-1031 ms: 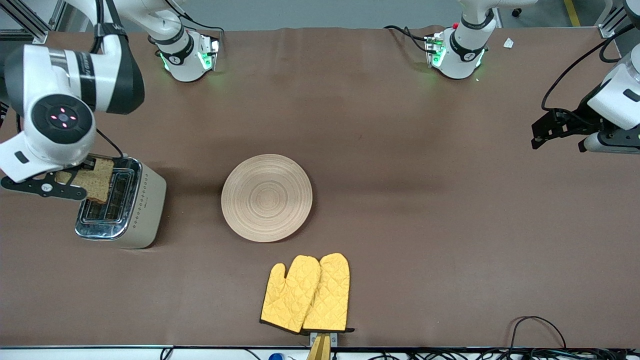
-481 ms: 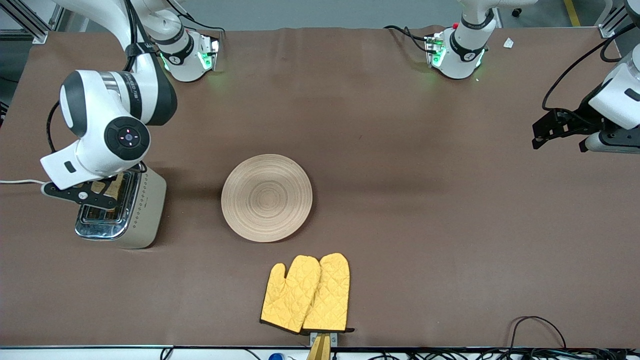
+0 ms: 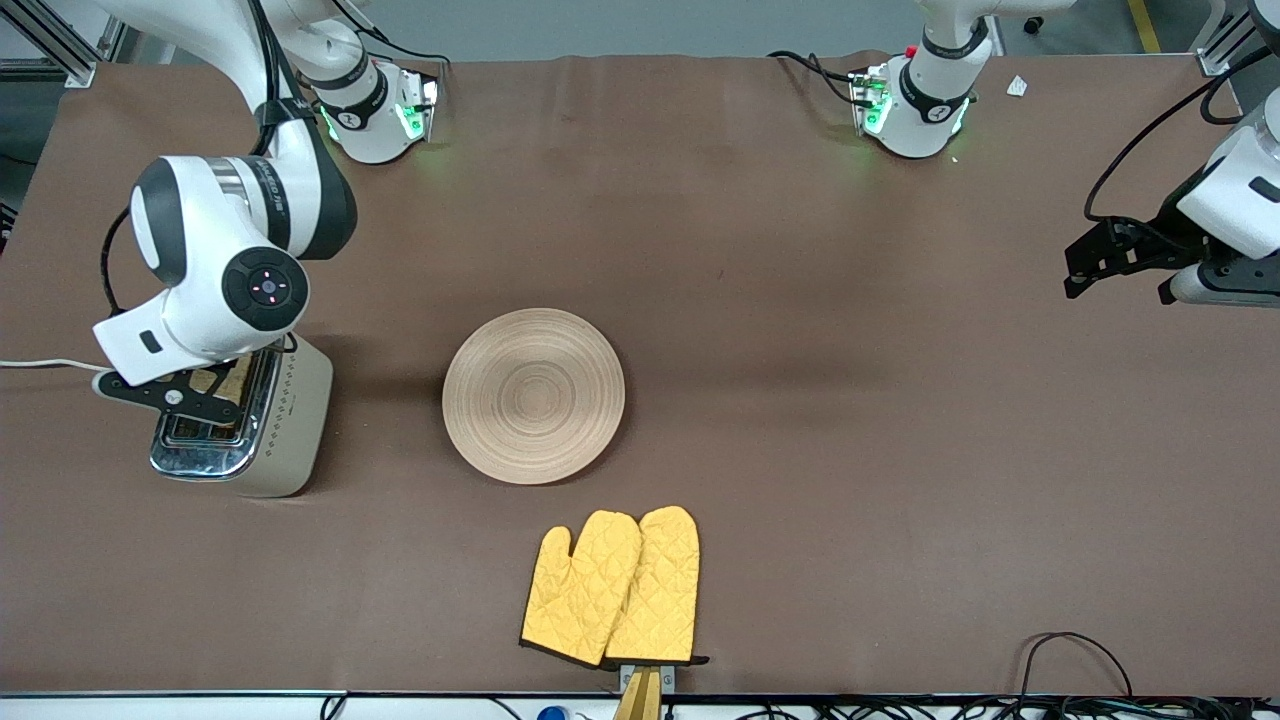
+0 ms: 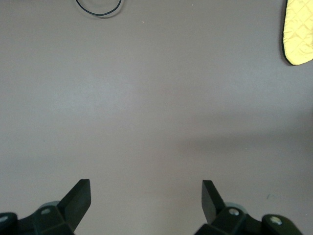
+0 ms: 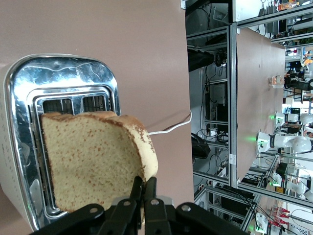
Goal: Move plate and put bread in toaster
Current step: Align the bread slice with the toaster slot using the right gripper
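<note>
Right claw (image 5: 143,196) pinches bread (image 5: 93,161) over toaster (image 5: 29,98).

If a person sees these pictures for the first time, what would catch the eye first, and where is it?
Most striking is the right gripper, shut on the bread and holding it over the toaster at the right arm's end of the table. Next come the plate in the middle of the table and the yellow oven mitts nearer to the front camera. The left gripper waits open over bare table at the left arm's end.
</note>
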Robot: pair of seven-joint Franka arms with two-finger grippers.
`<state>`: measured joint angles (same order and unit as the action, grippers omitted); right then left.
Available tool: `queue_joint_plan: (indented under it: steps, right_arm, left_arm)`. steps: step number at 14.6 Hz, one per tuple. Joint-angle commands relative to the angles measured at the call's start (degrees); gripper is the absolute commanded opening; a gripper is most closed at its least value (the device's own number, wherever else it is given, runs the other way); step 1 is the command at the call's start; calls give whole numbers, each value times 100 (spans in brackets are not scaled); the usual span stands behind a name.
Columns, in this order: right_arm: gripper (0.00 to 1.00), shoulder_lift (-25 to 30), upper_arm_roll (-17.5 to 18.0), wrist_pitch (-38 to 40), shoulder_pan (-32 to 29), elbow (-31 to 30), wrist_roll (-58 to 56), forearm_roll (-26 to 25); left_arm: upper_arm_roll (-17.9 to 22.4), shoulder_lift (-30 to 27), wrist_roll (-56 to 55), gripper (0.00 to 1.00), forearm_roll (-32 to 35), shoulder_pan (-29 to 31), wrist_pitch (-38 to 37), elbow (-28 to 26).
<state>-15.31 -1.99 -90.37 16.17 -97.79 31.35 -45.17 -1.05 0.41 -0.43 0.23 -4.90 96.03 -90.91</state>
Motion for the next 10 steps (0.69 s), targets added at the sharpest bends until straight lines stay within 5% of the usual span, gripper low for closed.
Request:
queue_joint_plan:
  steps: [1, 10]
  right_arm:
    - [0, 72, 32, -113, -61, -161, 231, -150]
    - [0, 90, 24, -209, -123, -346, 319, -151]
  left_arm:
    - [9, 47, -89, 100, 74, -28, -50, 118]
    - [9, 38, -115, 100, 74, -37, -50, 109]
